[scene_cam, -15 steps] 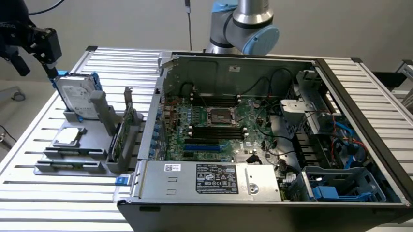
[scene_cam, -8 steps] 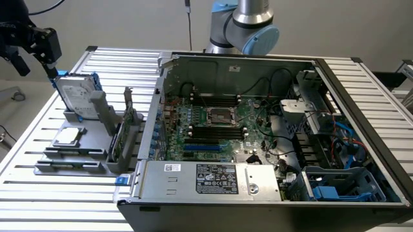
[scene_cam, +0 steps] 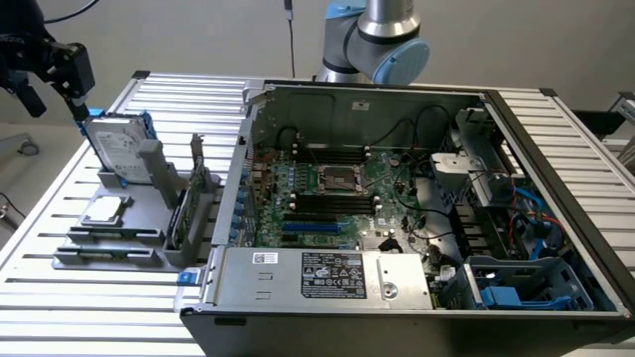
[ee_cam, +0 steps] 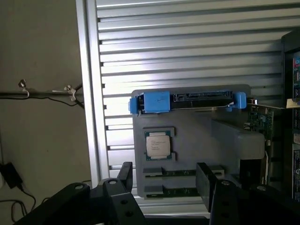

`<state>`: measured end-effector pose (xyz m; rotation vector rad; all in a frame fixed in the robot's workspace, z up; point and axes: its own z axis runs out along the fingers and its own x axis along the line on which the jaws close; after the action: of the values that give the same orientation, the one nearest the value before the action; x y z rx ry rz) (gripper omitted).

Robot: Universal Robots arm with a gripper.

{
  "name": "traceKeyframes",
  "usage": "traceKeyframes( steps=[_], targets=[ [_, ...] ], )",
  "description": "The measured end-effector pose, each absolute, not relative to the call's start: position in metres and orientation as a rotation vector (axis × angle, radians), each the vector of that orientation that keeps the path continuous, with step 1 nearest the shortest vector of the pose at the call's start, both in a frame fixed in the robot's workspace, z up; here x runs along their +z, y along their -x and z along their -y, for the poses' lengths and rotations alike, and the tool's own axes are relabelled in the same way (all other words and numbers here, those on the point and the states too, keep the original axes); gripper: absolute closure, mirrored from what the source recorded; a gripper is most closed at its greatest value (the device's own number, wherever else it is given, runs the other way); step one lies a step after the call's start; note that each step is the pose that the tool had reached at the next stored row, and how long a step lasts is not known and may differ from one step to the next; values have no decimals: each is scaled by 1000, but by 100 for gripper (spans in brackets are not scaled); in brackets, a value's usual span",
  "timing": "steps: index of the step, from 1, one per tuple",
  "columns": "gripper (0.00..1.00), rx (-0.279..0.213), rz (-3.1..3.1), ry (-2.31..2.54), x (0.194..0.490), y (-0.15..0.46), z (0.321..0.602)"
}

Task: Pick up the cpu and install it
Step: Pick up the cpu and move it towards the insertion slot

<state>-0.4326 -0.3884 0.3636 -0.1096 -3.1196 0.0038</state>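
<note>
In the exterior view the tool (scene_cam: pixel 55 105) is cut off at the frame's upper left edge, the arm (scene_cam: pixel 379 37) at the top, and the lettering on the cpu (scene_cam: pixel 106 210) is too small to read.

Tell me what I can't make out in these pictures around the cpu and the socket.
- Print on the cpu: too small to read, either view.
- The socket, exterior view: too small to tell whether it is latched or occupied.
- Lower slots of the grey holder, wrist view: partly behind the open gripper.
- Label of the hard drive, wrist view: seen edge-on.
</note>
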Motion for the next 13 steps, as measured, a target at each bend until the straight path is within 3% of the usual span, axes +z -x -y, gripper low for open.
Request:
traceKeyframes(
  steps=[13],
  targets=[
    [35, 6, 3122, 6, 341, 433, 390]
  ],
)
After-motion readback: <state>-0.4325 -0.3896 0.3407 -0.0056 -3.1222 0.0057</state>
